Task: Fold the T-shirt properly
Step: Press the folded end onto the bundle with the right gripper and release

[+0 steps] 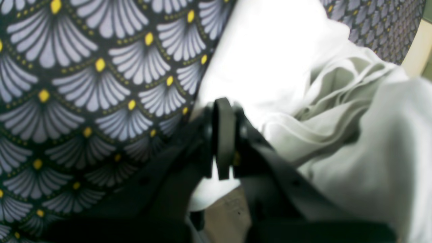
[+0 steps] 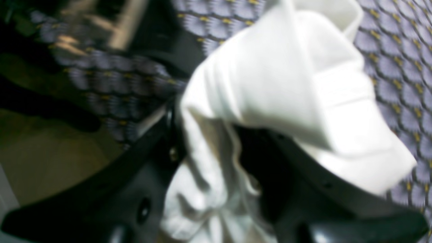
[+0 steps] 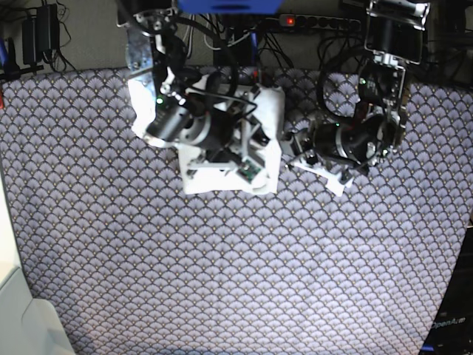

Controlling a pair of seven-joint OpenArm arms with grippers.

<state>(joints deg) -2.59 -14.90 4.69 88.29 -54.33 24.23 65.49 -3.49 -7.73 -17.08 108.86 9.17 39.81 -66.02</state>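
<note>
Lying bunched on one patterned tabletop [image 3: 222, 281], one white T-shirt [image 3: 266, 118] is being pinched by the closed left pincer [image 1: 222, 135] and straddled by the parted right pincer [image 2: 209, 135].

Blurred wrist views, overexposed white glare

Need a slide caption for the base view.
Overhead: both arms at the far edge of the patterned tablecloth, working a bunched white T-shirt.

Fan-patterned tablecloth [image 3: 222, 259], cables [image 3: 325, 37] behind
</note>
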